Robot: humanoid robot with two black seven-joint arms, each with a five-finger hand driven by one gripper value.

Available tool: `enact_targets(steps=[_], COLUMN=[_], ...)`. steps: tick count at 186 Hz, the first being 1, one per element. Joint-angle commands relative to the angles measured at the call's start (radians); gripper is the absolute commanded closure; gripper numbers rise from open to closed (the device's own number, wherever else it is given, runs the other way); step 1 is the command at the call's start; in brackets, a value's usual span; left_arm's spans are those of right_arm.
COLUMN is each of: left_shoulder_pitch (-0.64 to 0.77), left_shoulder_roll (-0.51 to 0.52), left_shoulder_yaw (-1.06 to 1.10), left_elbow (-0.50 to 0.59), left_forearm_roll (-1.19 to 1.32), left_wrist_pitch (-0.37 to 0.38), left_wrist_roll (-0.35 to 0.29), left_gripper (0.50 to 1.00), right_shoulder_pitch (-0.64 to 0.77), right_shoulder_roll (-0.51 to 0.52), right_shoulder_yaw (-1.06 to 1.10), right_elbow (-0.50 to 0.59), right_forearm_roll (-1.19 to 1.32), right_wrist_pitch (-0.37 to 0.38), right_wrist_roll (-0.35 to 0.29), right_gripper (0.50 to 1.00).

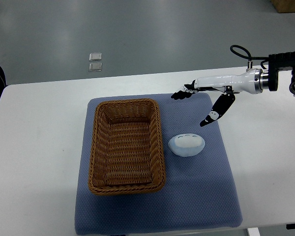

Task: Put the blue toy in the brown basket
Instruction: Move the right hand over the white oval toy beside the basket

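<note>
On a white table (39,147) lies a blue mat (201,196) with an empty brown basket (126,146) at its left and the pale blue toy (186,144) just beside it on the right, while the right hand (206,98) hovers beyond the toy, fingers (214,114) spread, grasping nothing.

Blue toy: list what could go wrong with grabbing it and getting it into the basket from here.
1. The blue toy looks rounded and smooth, so it may slip or roll when the open right hand closes on it.
2. It lies close beside the brown basket; fingers reaching its left side could knock the rim.
3. The basket wall stands raised, so a low carry might catch it and drag the basket across the blue mat.
</note>
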Motion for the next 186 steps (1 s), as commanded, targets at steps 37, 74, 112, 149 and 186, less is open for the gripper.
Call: enact_targets(steps=[37, 74, 112, 149, 186], left_shoulder_pitch=[0.000, 0.000, 0.000, 0.000, 0.000], left_shoulder_roll=[0.000, 0.000, 0.000, 0.000, 0.000], left_shoulder_yaw=[0.000, -0.002, 0.000, -0.002, -0.002], left_elbow=[0.000, 0.000, 0.000, 0.000, 0.000], left_forearm_roll=[0.000, 0.000, 0.000, 0.000, 0.000], left_wrist_pitch=[0.000, 0.000, 0.000, 0.000, 0.000], left_wrist_roll=[0.000, 0.000, 0.000, 0.000, 0.000], left_gripper=[0.500, 0.500, 0.500, 0.500, 0.500], right_shoulder_pitch=[-0.003, -0.012, -0.014, -0.015, -0.049], right_shoulder_roll=[0.045, 0.052, 0.077, 0.083, 0.084], right_shoulder_yaw=[-0.060, -0.067, -0.115, -0.124, -0.124], right_elbow=[0.010, 0.027, 0.027, 0.025, 0.027], right_forearm_roll=[-0.121, -0.178, -0.207, -0.209, -0.210], right_wrist_pitch=[-0.001, -0.003, -0.028, -0.067, -0.080], right_wrist_roll=[-0.055, -0.070, -0.070, -0.081, -0.085], right_gripper=[0.611, 0.615, 0.615, 0.619, 0.626])
